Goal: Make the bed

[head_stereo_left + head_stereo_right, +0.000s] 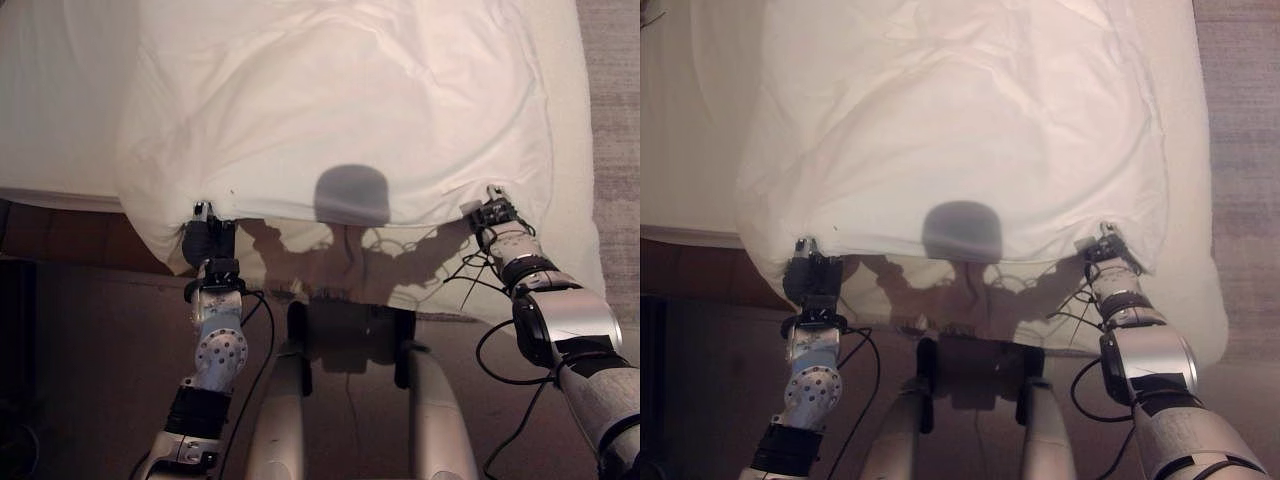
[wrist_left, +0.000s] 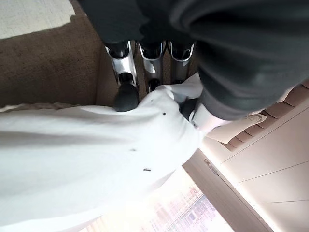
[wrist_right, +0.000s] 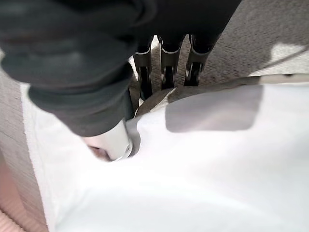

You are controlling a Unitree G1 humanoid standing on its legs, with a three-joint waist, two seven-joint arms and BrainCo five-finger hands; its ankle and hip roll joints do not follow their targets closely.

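The left hand grips the near edge of a white sheet [image 1: 340, 110], holding it up over the bed [image 1: 60, 100]. Largest in view, the sheet billows across most of the mattress, its near edge running between the two hands and hanging past the bed's foot. On the left corner, the left hand [image 1: 207, 238] pinches the cloth between thumb and curled fingers [image 2: 124, 79]. On the right corner, the right hand [image 1: 493, 214] is closing on it, fingers [image 3: 169, 65] still partly spread.

Bedroom — white-sheeted bed [image 1: 60, 120], carpet [image 1: 615, 120]
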